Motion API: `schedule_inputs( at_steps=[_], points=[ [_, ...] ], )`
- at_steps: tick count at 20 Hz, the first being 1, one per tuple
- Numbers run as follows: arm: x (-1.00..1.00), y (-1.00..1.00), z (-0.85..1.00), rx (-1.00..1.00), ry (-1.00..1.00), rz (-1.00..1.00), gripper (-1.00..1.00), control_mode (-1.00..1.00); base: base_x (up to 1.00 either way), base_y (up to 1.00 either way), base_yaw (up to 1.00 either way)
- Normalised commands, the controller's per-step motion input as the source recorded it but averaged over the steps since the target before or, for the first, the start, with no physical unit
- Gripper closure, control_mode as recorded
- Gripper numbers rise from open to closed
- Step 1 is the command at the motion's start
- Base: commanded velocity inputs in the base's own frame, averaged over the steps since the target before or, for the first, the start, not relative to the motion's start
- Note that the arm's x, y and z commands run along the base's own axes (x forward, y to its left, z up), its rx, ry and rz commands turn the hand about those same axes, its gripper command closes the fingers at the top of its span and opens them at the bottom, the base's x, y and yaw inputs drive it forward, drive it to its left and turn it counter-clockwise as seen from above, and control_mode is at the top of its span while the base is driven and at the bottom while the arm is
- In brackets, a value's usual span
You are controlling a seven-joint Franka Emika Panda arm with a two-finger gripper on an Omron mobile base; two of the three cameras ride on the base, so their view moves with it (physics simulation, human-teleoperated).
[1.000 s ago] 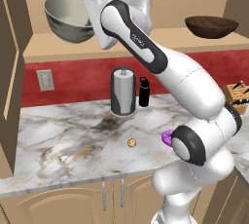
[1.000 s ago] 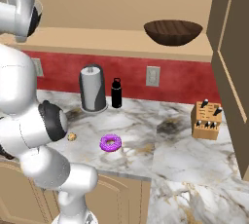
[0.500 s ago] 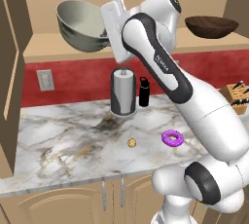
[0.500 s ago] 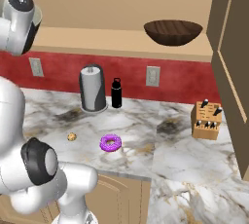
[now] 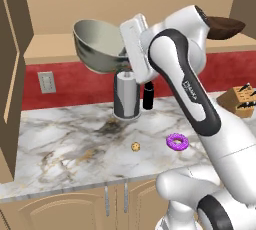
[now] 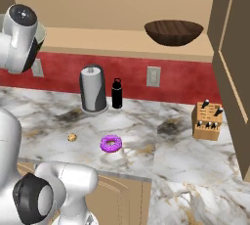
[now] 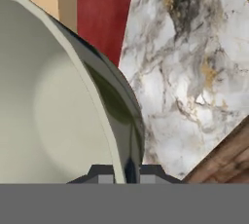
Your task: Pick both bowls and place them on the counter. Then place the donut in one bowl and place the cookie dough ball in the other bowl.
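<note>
Grey-green bowl [image 5: 100, 46] lifted off shelf, swung forward; pincer [image 7: 127, 173] seemingly clamped on its rim, above counter [image 5: 65, 144].

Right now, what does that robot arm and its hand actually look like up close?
The arm is glossy white with rounded, tube-like segments joined by dark grey bands at the joints, and faint lettering on one segment. Its hand is a flat white block, and the gripper ends in two small dark fingers. No loose cables show.
</note>
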Motion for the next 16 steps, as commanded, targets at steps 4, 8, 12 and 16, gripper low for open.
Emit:
schedule_inputs(
  at_steps=[4,8,12,16],
  points=[
    [-0.48,-0.30,-0.27,0.00,0.21,-0.01,1.00,-1.00,0.00,0.00,0.00],
    [-0.39,-0.24,-0.34,-0.08,0.24,-0.04,1.00,-1.00,0.00,0.00,0.00],
    [-0.26,-0.15,-0.47,-0.11,0.29,-0.02,1.00,-1.00,0.00,0.00,0.00],
    [-0.07,-0.05,-0.58,-0.10,0.23,0.00,1.00,-1.00,0.00,0.00,0.00]
  ],
)
